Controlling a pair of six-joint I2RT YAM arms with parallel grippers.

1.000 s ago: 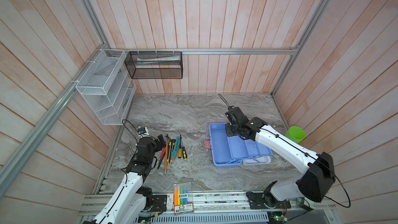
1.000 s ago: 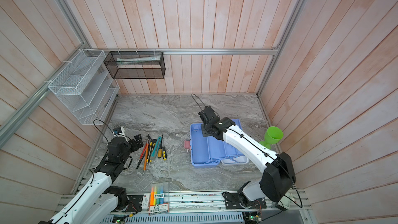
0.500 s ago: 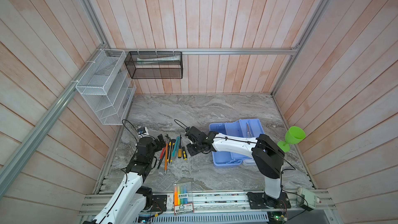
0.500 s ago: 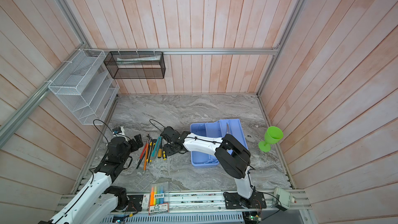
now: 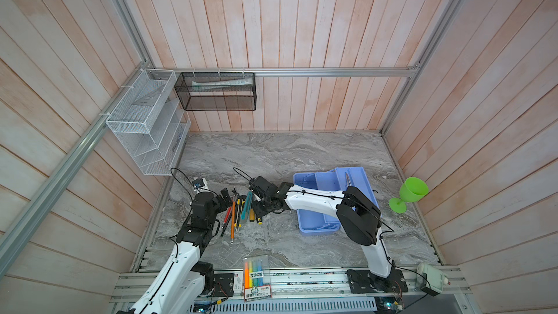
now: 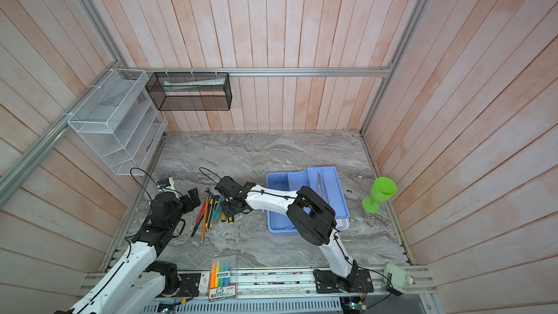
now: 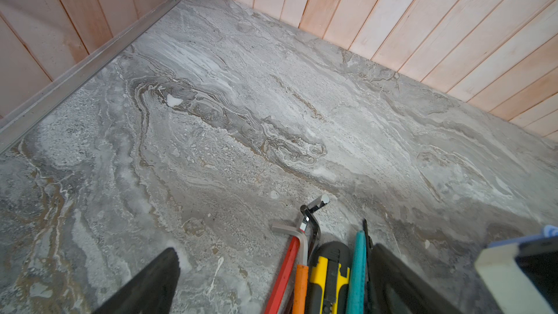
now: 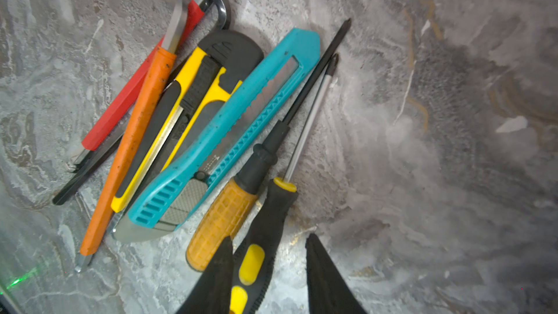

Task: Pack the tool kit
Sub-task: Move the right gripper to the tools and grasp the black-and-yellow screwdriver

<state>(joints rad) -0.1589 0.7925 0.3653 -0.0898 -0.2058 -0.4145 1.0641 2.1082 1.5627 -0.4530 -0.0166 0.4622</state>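
Swung left from the open case point(image 5: 314, 222) at the worktop's point(image 5: 271, 152) right, the right hand point(image 8: 269, 238) now straddles the black screwdriver point(image 8: 265, 222) in the tool pile point(image 5: 241, 209), fingers point(image 8: 217, 273) spread, not pinching, while the left hand point(image 5: 224, 198) gapes wide beside it

Both top views look steeply down from high over the front rail, framing nearly the same whole desk point(image 5: 271, 152). The left wrist camera skims low across the desk toward its 11 o'clock corner. The right wrist camera hangs close above the tool pile point(image 8: 211, 122), at the desk's 9 o'clock and seen in all four views.
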